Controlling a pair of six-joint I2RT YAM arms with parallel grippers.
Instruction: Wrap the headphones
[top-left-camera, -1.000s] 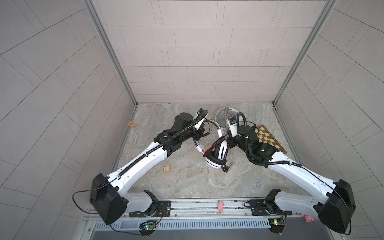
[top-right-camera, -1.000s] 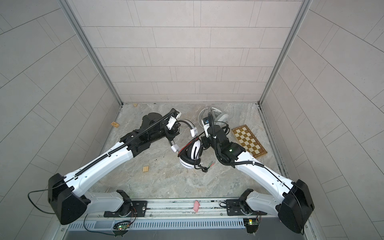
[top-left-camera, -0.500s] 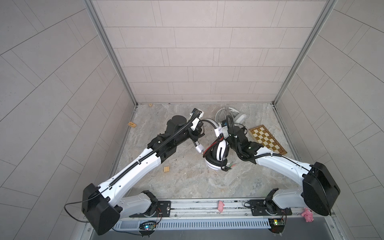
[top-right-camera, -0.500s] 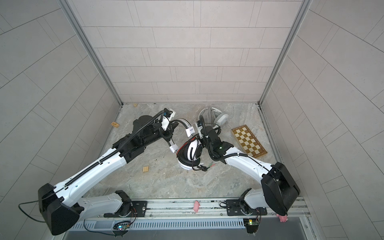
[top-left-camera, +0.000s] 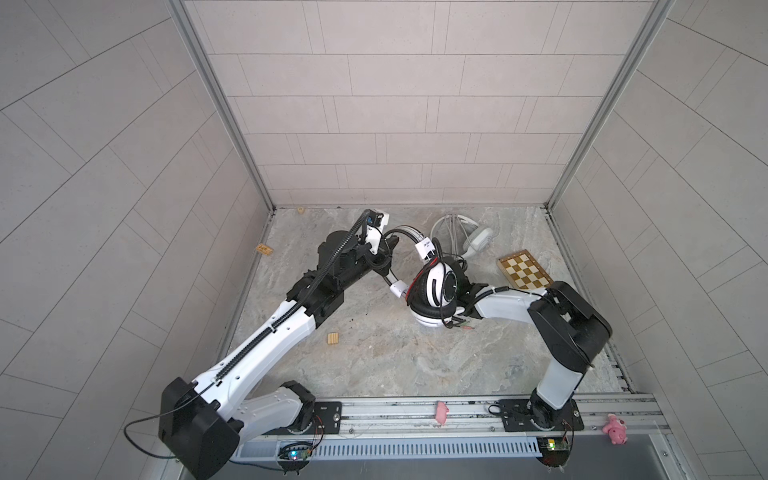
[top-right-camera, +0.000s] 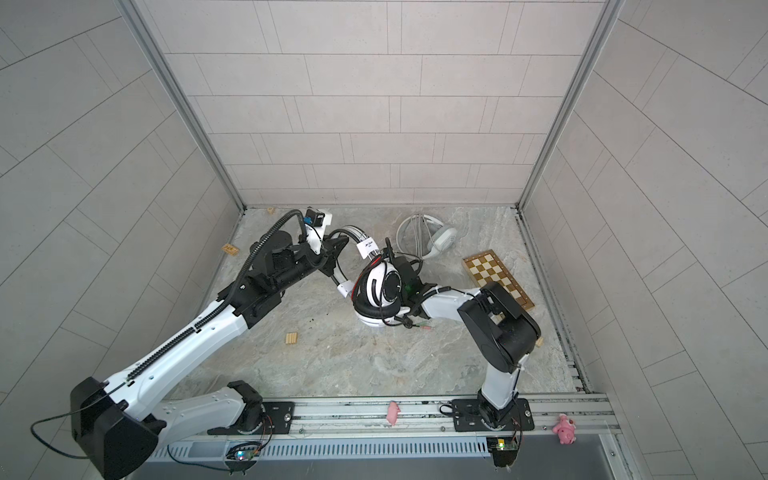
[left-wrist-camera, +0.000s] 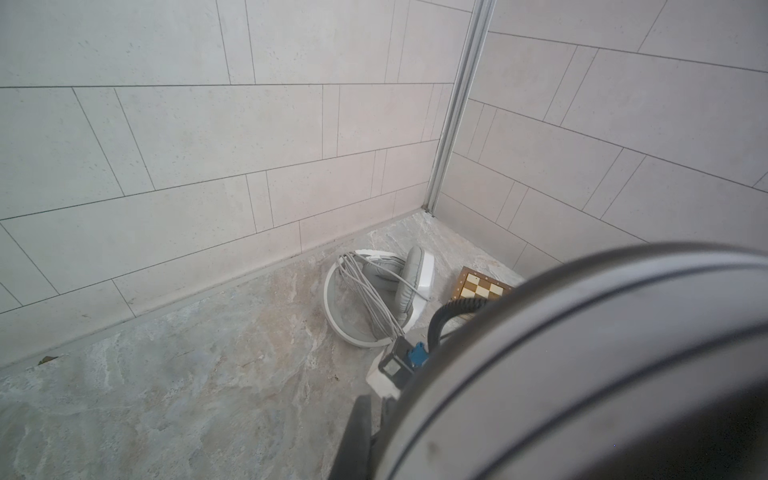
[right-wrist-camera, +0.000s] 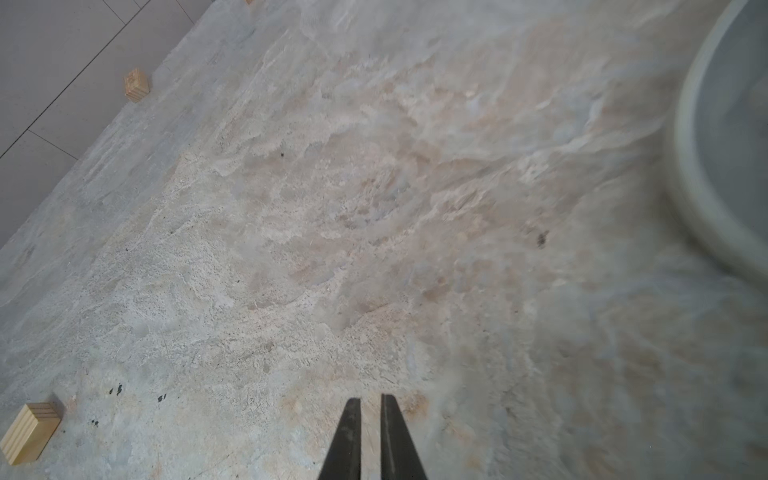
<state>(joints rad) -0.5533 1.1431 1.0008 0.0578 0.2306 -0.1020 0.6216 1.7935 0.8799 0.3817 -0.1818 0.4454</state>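
noted right fingers (right-wrist-camera: 347, 436) now slightly apart, empty, dropped low beside white headphones (top-left-camera: 436, 291) over counter (top-left-camera: 374, 357); left fingers (top-left-camera: 381, 262) clamped on headband. probably let cable go; needs regrasp for next turn.

We find bare tabletop (top-left-camera: 395, 365) across the front (one wooden block (top-left-camera: 333, 338) sits left of centre). Farther back the white headset (top-left-camera: 436, 291), the white-and-grey headset (top-left-camera: 461, 237) and the chessboard (top-left-camera: 524, 270) crowd the middle and right, near one another.
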